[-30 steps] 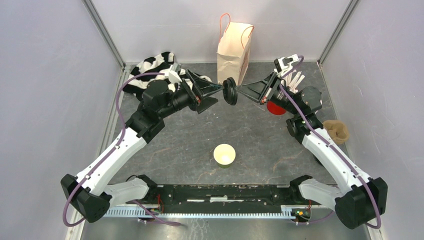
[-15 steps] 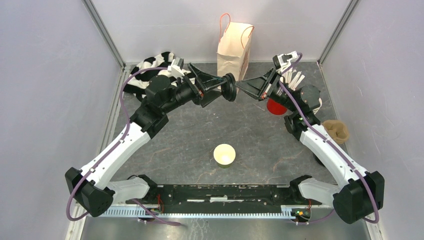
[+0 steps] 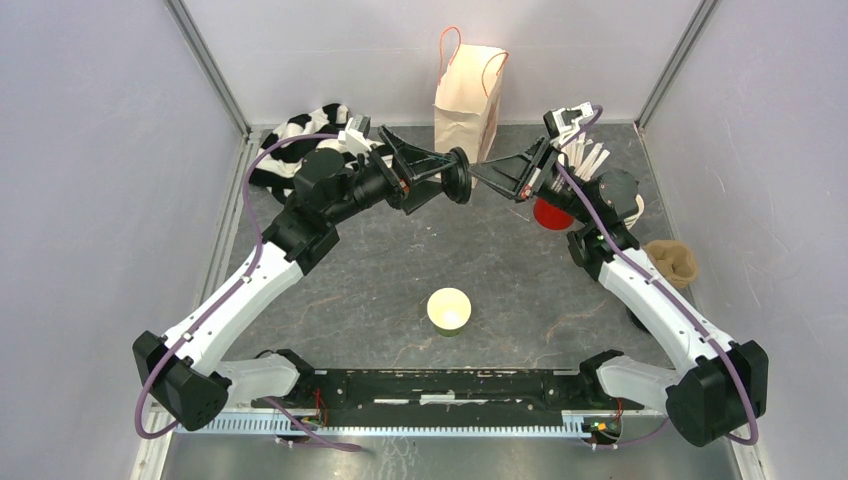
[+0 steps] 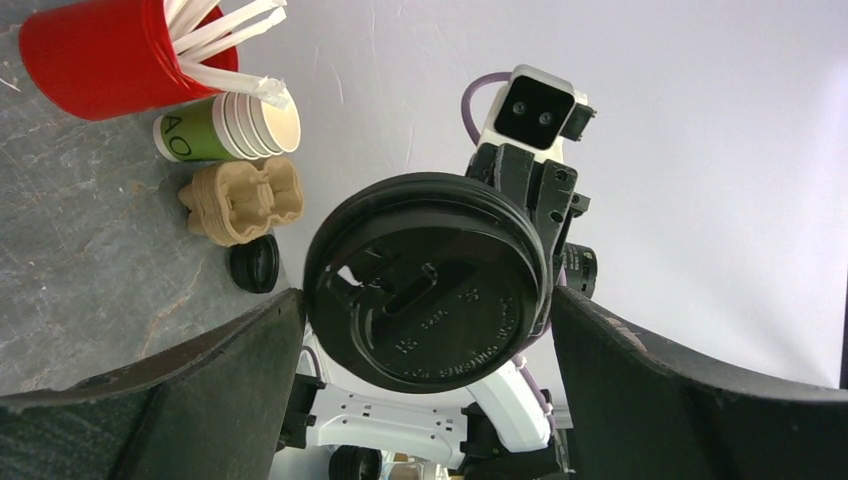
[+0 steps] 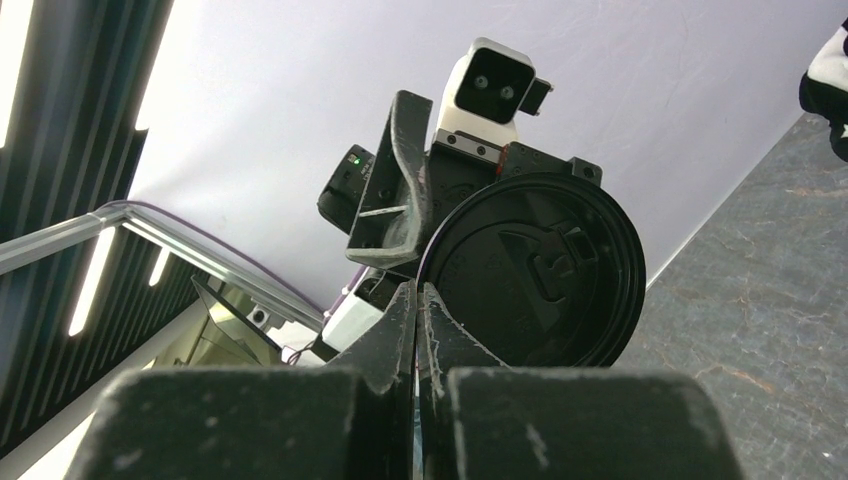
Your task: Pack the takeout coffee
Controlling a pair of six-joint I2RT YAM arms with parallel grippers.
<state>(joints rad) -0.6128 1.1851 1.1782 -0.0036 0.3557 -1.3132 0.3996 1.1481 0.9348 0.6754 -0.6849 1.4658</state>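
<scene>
A black plastic lid [image 3: 461,178] hangs on edge above the back of the table, in front of the paper bag. My right gripper [image 3: 479,176] is shut on its rim; in the right wrist view the closed fingertips [image 5: 416,300] pinch the lid [image 5: 540,270] at its edge. My left gripper [image 3: 448,178] is open and straddles the same lid [image 4: 430,285], one finger [image 4: 200,380] on each side, the left one very close to the rim. A single green takeout coffee cup [image 3: 449,309] stands lidless at mid-table, its cream inside showing.
A paper bag [image 3: 468,95] with orange handles stands at the back wall. A red cup of white sticks [image 4: 110,55], stacked lidless cups [image 4: 225,128], a cardboard carrier [image 3: 673,260] and a small black lid [image 4: 255,263] lie at the right. A black-and-white cloth [image 3: 300,135] lies back left.
My left gripper has moved only slightly right and toward the back, its open fingers straddling the lid. The right gripper has shifted slightly back with the lid still in it.
</scene>
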